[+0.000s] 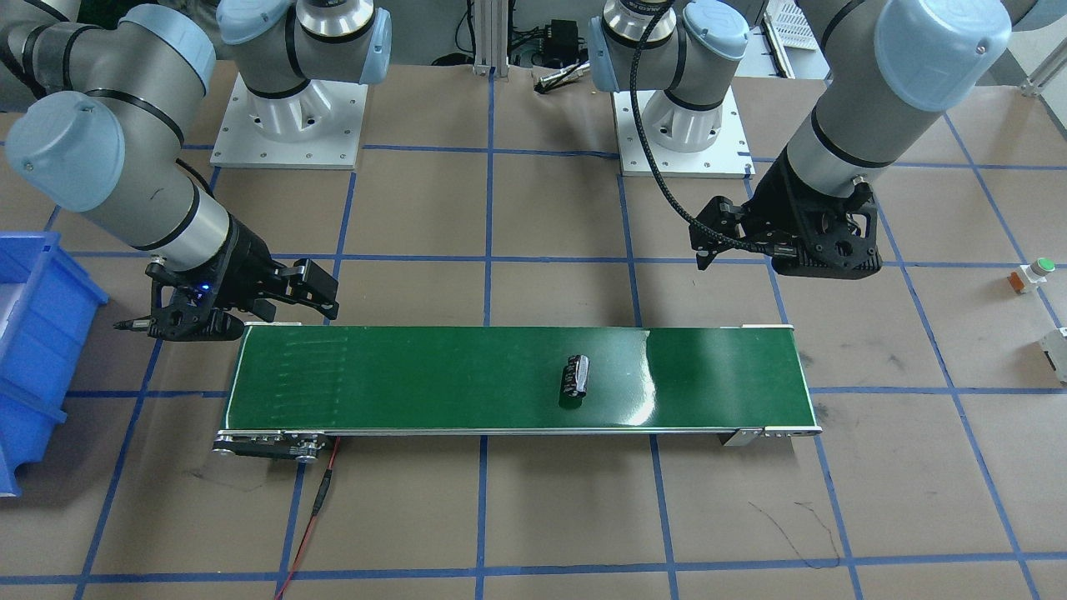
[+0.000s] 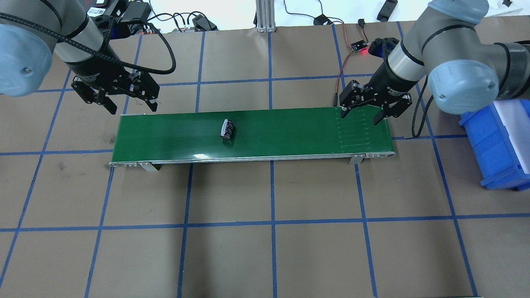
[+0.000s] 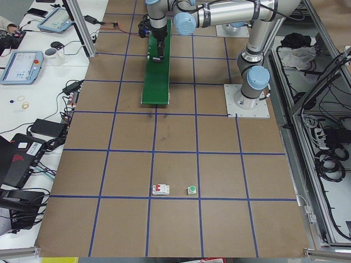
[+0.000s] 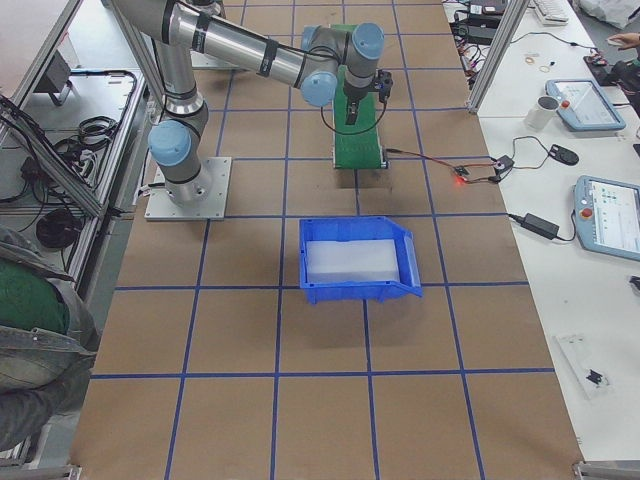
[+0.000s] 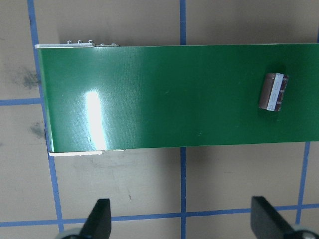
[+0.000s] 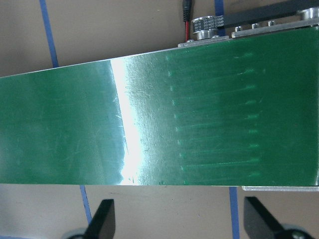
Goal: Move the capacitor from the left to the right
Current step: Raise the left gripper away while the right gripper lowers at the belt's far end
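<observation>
the capacitor [image 2: 228, 131] lies on its side on the green conveyor belt [image 2: 290, 134], its length set roughly across the belt, touched by neither gripper. the left gripper [image 2: 132, 105] hangs by the belt's left end with its jaws spread wide and nothing between them; the capacitor sits a little way off from it, toward the other arm. in the left wrist view both fingertips [image 5: 99, 219] show over bare brown table, with the belt ahead of them and the capacitor ahead of the right-hand fingertip, out past the line of that finger. the right gripper [image 2: 361, 116] hovers by the belt's opposite end, also parted and empty, well apart from the capacitor; its wrist view shows only its two fingertips [image 6: 102, 219], shiny belt surface and the roller end, with no capacitor in sight. beyond the right gripper, on the side away from the belt, stands a blue bin [image 2: 497, 136]. out past the left gripper, on the table away from the belt, sit a small white block with a green button [image 1: 1034, 273] and a white boxy part [image 1: 1057, 350]. a red and black cable [image 1: 321, 500] runs from the belt's end nearest the right gripper.
</observation>
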Robot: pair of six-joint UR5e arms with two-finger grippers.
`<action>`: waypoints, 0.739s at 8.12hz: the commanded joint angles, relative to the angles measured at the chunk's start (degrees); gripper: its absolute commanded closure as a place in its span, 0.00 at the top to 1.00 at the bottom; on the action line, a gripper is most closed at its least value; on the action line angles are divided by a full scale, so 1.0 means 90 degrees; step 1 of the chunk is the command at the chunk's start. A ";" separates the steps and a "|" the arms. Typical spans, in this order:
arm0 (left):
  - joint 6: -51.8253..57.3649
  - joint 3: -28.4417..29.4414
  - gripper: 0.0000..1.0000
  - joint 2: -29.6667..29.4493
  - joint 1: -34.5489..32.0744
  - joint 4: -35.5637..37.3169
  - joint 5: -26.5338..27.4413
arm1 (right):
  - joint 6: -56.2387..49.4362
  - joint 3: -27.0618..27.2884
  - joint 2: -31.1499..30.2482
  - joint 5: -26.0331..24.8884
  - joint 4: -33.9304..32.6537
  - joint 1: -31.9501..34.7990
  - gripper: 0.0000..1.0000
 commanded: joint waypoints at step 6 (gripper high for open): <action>0.0020 0.0016 1.00 0.0030 0.0000 -0.0013 0.0092 | 0.0457 0.0135 0.0354 -0.0360 -0.0617 -0.0032 0.94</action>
